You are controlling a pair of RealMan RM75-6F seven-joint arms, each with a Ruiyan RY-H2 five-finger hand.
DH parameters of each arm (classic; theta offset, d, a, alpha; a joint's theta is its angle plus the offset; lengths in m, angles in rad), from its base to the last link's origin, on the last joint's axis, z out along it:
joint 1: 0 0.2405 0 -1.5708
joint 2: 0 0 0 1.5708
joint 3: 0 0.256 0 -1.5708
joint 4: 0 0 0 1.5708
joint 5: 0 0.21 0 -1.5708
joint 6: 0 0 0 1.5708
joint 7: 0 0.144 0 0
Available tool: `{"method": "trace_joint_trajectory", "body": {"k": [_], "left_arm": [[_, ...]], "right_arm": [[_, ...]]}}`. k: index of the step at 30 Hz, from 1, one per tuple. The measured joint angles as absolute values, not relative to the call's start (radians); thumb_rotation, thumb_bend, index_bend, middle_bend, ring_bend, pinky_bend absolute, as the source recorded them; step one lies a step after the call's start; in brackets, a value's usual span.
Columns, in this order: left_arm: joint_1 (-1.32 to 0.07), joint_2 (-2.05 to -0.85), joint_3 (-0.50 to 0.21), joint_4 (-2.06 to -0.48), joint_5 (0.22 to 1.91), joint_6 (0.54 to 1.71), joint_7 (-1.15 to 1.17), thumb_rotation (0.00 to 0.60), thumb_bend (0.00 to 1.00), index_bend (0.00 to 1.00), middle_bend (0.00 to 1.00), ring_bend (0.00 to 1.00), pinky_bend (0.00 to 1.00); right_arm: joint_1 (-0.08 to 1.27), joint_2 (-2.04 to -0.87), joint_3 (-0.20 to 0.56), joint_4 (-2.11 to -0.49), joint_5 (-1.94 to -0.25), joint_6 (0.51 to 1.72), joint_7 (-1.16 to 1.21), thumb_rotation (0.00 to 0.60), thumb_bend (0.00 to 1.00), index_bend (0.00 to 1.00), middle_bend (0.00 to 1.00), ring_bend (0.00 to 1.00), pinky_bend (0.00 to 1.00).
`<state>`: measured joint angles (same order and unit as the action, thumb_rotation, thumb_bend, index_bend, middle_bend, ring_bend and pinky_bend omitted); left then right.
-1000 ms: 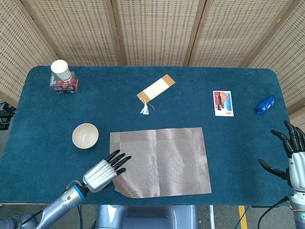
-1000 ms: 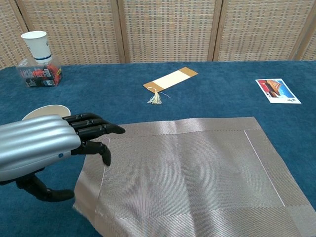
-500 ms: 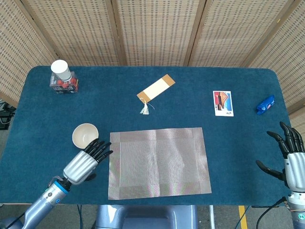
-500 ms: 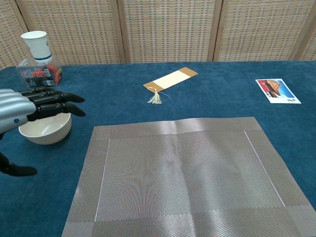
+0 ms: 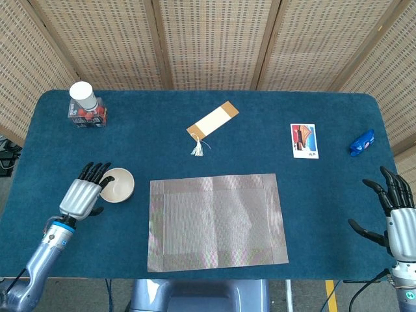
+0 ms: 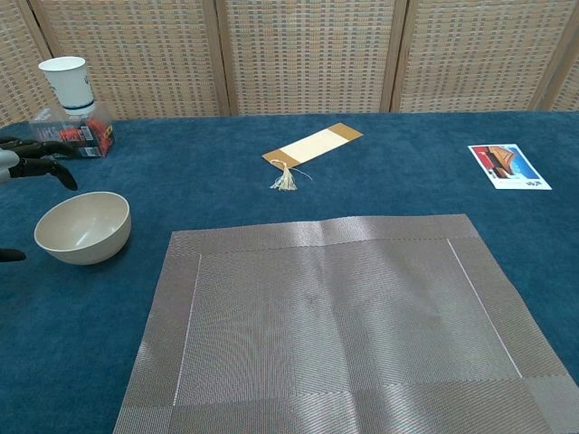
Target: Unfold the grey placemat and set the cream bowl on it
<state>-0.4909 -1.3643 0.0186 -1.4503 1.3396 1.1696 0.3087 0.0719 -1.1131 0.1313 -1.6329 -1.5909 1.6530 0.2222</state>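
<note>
The grey placemat point(image 5: 217, 220) point(image 6: 330, 330) lies spread flat on the blue table, near its front edge. The cream bowl point(image 5: 117, 185) point(image 6: 83, 227) stands upright on the cloth just left of the mat, apart from it. My left hand point(image 5: 83, 193) hovers at the bowl's left side, fingers apart, holding nothing; only its fingertips point(image 6: 34, 163) show at the chest view's left edge. My right hand point(image 5: 394, 218) is open at the table's front right corner, far from both.
A paper cup on a small clear box point(image 5: 86, 108) point(image 6: 71, 117) stands at the back left. A bookmark with a tassel point(image 5: 211, 125) point(image 6: 312, 149) lies mid-table, a picture card point(image 5: 303, 141) point(image 6: 507, 166) to the right, a blue object point(image 5: 361, 142) at the right edge.
My left hand has left the mat's front left corner and moved left to beside the bowl. The folded corner now lies flat. My right hand has barely moved.
</note>
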Motion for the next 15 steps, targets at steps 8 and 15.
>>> {"method": "trace_joint_trajectory", "body": {"k": [8, 15], "left_arm": [[-0.495, -1.427, -0.003, -1.335, 1.288, 1.088, 0.278, 0.6, 0.17, 0.3, 0.0, 0.0, 0.0], [-0.507, -1.473, -0.018, -1.287, 1.292, 1.067, 0.261, 0.6, 0.25, 0.4, 0.0, 0.0, 0.0]], "right_arm": [[0.077, -1.118, 0.131, -1.629, -1.585, 1.642, 0.213, 0.6, 0.22, 0.24, 0.0, 0.0, 0.0], [0.081, -1.122, 0.128, -1.628, -1.582, 1.63, 0.203, 0.6, 0.22, 0.24, 0.0, 0.0, 0.0]]}}
